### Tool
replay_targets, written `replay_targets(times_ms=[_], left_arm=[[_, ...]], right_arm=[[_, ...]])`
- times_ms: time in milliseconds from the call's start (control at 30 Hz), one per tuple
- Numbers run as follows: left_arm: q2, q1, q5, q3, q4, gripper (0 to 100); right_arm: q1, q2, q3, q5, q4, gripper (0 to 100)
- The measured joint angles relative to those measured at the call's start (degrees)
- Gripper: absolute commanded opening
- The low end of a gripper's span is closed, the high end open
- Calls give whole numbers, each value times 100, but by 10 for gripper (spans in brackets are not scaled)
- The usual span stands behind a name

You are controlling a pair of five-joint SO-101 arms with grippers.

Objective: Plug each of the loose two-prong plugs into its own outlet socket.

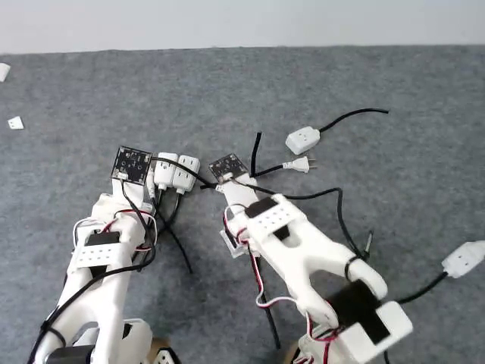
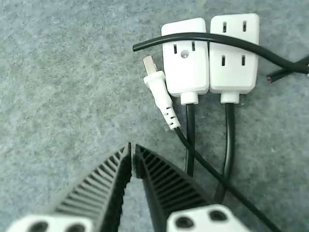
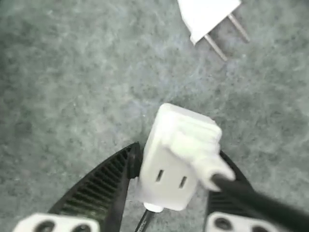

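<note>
Black ribbed plastic is meeting tip to tip at the left claw (image 2: 131,151), which is sitting all but closed and gripping nothing above the grey felt desk (image 2: 58,72). The right claw (image 3: 181,162) is spreading wide around a white outlet socket (image 3: 164,179) and clamping it by its sides. A white moulded end on a black cord (image 3: 251,198) is lying across that block, and I cannot tell whether it is seated in it.

Just ahead of the left claw's tips a loose two-prong plug (image 2: 158,87) is lying flat with its prongs pointing away. It is lying right beside the first socket (image 2: 186,65) of a side-by-side pair, and the second socket (image 2: 232,55) is touching that one on the side away from the plug. A stray black cable (image 2: 217,41) is crossing both.

Ahead of the right claw another two-prong plug (image 3: 207,14) is lying unplugged. Farther out from that claw a spare socket (image 1: 303,139) is resting on the felt.
</note>
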Motion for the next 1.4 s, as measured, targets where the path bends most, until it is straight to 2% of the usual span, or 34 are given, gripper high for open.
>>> replay_targets(times_ms=[67, 267, 600, 767, 967, 1033, 1200, 1333, 1400], left_arm=[[0, 0, 0, 0, 0, 15], [0, 0, 0, 0, 0, 15], [0, 0, 0, 0, 0, 15], [0, 0, 0, 0, 0, 15], [0, 0, 0, 0, 0, 15], [0, 0, 0, 0, 0, 15], [0, 0, 0, 0, 0, 16], [0, 0, 0, 0, 0, 18], [0, 0, 0, 0, 0, 51]], right_arm=[[53, 0, -35, 0, 26, 9], [809, -44, -70, 132, 220, 9], [3780, -1556, -114, 316, 985, 8], [5178, -1609, -141, 870, 993, 8], [6391, -835, -862, 1380, 1037, 10], [6664, -387, -1160, 1477, 1037, 46], [6919, 668, -1916, 1670, 1046, 246], [6971, 677, -2145, 1670, 1398, 236], [6936, 466, -2154, 1670, 1802, 237]])
